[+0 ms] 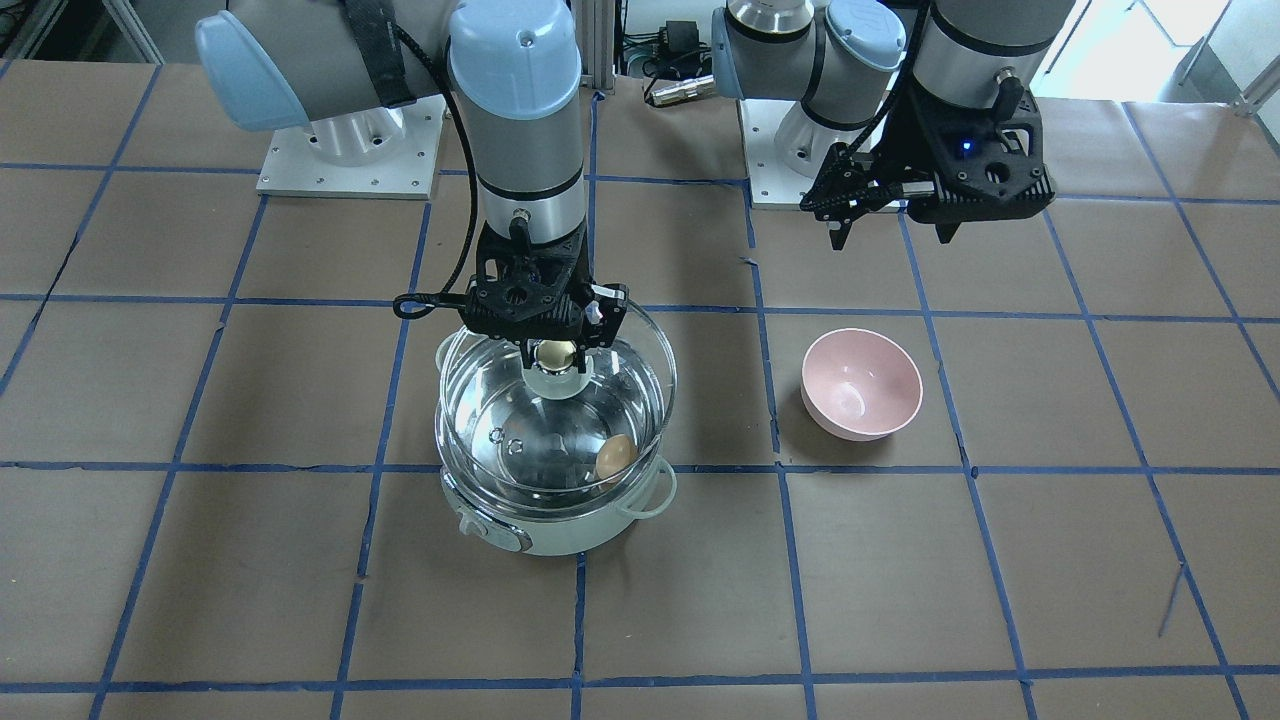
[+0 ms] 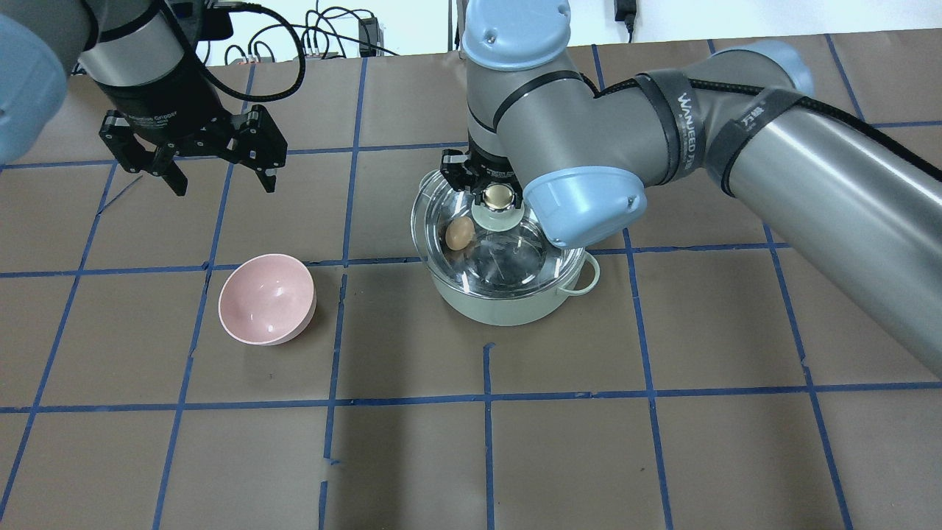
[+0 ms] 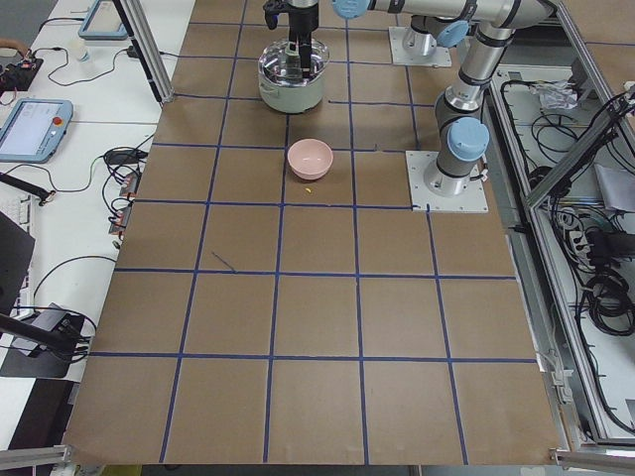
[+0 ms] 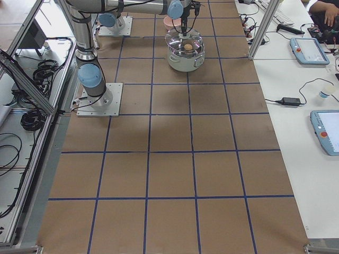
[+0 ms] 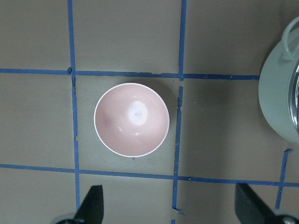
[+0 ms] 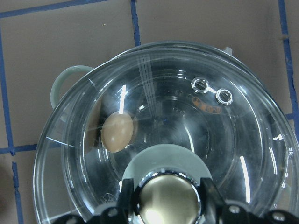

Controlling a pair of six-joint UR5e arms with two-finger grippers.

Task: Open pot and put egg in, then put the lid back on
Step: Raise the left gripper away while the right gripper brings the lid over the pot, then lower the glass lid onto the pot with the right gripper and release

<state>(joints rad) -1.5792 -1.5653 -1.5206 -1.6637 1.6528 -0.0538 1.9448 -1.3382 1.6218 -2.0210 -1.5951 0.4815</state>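
The mint-green pot (image 1: 545, 530) stands on the table, and the tan egg (image 1: 615, 457) lies inside on its steel floor. My right gripper (image 1: 556, 355) is shut on the cream-gold knob of the clear glass lid (image 1: 640, 370) and holds the lid just over the pot's rim, a little toward the robot. In the right wrist view the egg (image 6: 118, 132) shows through the lid (image 6: 224, 140), below my gripper (image 6: 164, 198). My left gripper (image 1: 890, 238) is open and empty, raised above the table beyond the pot's side; its fingers (image 5: 91, 205) frame the left wrist view.
An empty pink bowl (image 1: 862, 385) sits on the table beside the pot, below the left gripper; it shows in the left wrist view (image 5: 131, 119) with the pot's edge (image 5: 280, 102) at the right. Brown paper with blue tape lines covers the table.
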